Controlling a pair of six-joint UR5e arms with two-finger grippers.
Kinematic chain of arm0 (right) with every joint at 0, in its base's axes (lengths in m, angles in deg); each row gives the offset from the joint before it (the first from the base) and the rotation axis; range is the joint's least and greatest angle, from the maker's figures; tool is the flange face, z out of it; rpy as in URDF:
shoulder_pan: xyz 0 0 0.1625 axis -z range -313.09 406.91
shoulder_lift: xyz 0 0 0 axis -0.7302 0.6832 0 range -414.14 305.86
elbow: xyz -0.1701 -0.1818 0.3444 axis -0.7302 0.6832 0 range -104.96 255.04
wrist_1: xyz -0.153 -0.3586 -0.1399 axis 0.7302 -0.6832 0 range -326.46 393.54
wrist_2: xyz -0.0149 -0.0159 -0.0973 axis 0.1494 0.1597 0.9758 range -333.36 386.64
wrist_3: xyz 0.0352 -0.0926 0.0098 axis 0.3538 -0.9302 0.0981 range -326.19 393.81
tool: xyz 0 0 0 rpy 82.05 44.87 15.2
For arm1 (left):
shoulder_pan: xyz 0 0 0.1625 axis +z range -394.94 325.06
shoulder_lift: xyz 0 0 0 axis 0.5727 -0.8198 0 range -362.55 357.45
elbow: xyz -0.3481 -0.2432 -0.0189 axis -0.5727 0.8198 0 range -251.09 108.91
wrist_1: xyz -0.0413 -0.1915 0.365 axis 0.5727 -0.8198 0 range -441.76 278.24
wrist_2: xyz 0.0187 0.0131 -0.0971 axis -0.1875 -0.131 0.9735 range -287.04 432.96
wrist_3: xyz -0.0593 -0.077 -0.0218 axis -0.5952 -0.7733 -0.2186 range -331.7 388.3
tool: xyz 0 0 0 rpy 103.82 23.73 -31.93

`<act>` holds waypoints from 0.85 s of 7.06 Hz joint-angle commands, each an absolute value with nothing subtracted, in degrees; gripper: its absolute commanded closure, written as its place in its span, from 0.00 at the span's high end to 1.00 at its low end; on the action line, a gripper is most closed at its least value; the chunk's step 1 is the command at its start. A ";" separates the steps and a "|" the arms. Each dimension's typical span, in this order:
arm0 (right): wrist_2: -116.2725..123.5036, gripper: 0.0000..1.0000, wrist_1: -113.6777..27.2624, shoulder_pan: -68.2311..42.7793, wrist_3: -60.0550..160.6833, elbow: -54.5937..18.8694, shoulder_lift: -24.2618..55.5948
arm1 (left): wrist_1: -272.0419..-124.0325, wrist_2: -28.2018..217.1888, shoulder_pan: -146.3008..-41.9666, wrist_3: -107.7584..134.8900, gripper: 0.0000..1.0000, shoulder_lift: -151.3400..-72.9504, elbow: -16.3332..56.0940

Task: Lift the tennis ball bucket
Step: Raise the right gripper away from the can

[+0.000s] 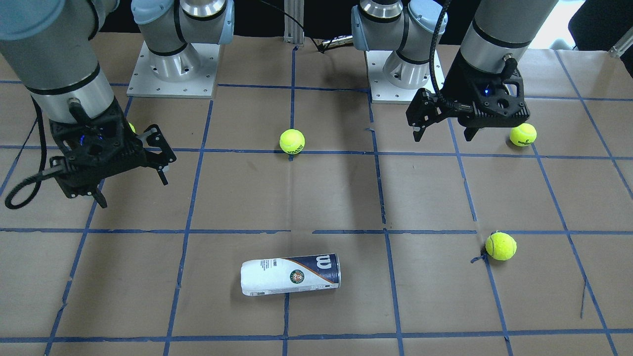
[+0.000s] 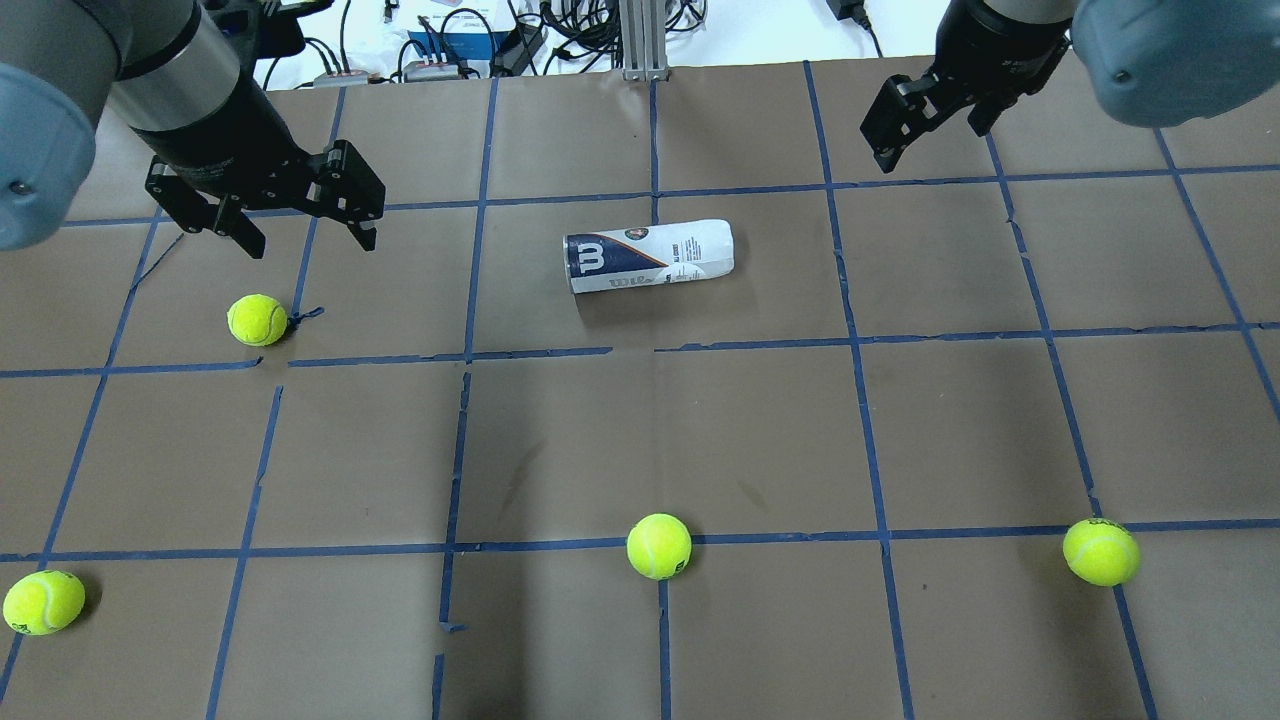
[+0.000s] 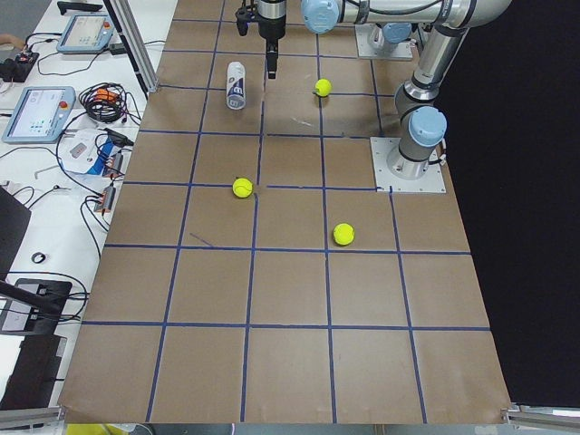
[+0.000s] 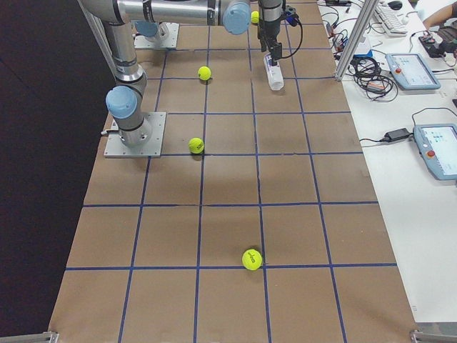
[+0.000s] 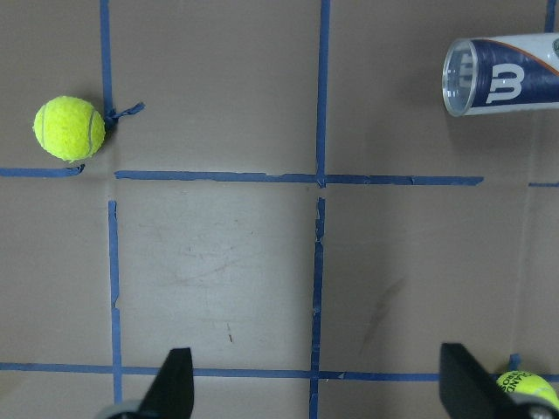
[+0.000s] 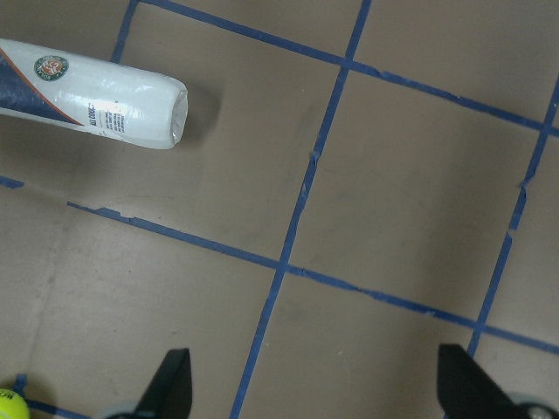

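Note:
The tennis ball bucket (image 1: 291, 274) is a slim can with a white and navy label and a "W" logo. It lies on its side on the brown table, and also shows in the overhead view (image 2: 648, 256). My left gripper (image 2: 311, 243) is open and empty, hovering above the table well to the can's left. Its wrist view shows the can's open navy end (image 5: 502, 74) at the top right. My right gripper (image 2: 928, 143) is open and empty, high at the far right. Its wrist view shows the can's white end (image 6: 96, 100) at the top left.
Several yellow-green tennis balls lie loose: one near the left gripper (image 2: 257, 320), one mid-front (image 2: 659, 546), one front right (image 2: 1101, 551), one front left (image 2: 43, 602). Blue tape lines (image 2: 655, 345) grid the brown paper.

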State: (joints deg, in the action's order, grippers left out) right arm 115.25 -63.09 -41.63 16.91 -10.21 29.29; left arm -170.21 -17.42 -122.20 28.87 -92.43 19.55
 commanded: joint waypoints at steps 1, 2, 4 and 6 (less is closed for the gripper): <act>114.97 1.00 -58.58 -42.03 25.33 -10.39 30.23 | -170.26 -16.87 -121.52 28.82 1.00 -93.07 18.48; 115.49 1.00 -57.79 -41.95 28.42 -9.60 30.23 | -170.52 -15.99 -121.34 28.82 1.00 -94.56 16.91; 115.75 1.00 -57.87 -41.60 28.80 -10.38 30.15 | -167.56 -10.90 -121.33 28.74 1.00 -101.30 15.14; 116.37 1.00 -57.96 -41.77 28.80 -9.69 30.23 | -163.17 -4.34 -121.33 28.73 1.00 -107.55 15.39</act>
